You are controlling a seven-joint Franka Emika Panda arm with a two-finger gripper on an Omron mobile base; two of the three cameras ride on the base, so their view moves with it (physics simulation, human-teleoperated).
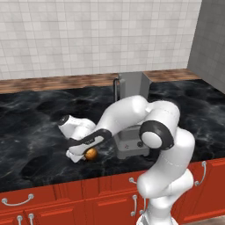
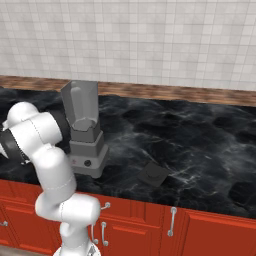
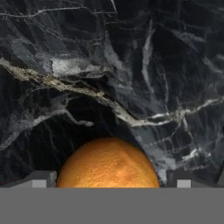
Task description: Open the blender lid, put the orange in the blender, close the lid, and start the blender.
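Note:
The orange [image 3: 107,164] lies on the black marble counter, low between the two finger tips of my gripper [image 3: 110,180]. The jaws stand open, one on each side of the fruit, with a thin gap on the right. In the left base view the gripper [image 1: 84,155] is down at the counter near its front edge, with the orange [image 1: 91,154] at its tip. The blender [image 1: 132,115] stands just to the right, its jar uncovered. The blender lid [image 2: 153,174] lies flat on the counter, right of the blender [image 2: 82,131].
The counter's front edge [image 1: 66,181] runs just below the gripper, above red cabinet doors. A tiled wall [image 1: 88,35] closes the back, and a grey wall [image 1: 211,44] stands at the right. My arm's elbow [image 1: 160,127] hangs in front of the blender base.

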